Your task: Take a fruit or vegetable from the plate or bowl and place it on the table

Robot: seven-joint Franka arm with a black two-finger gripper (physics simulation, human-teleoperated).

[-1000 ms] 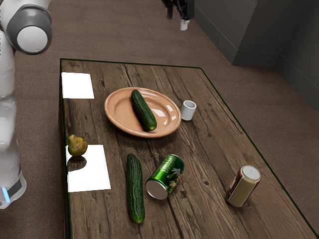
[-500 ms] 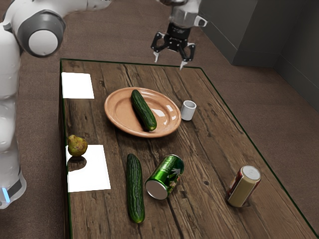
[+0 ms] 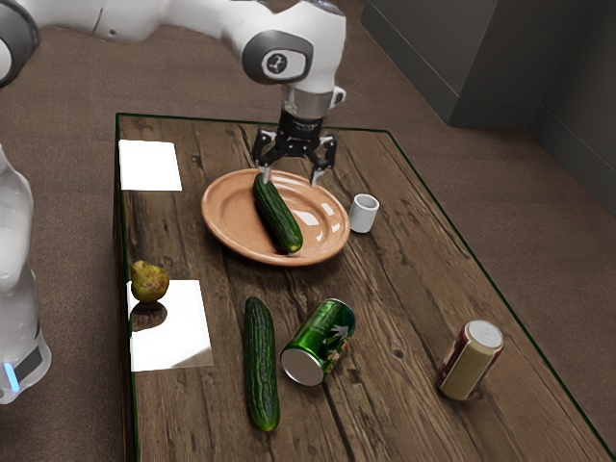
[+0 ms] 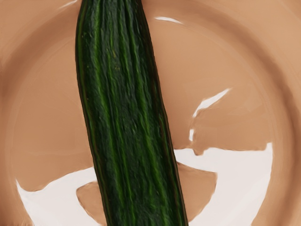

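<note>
Cucumber on a wooden table, one arm overhead: it rests in a tan plate, long axis running far left to near right in the exterior view. The gripper, fingers apart, seems above its far end. The exterior view includes both ends; the wrist view details ridged skin.

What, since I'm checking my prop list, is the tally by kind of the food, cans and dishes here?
Cucumbers: 2 (plated cucumber, loose cucumber)
Pears: 1 (brownish pear)
Cans: 2 (green can, tan can)
Cups: 1 (white cup)
Plates: 1 (orange-brown plate)
Total: 7
</note>
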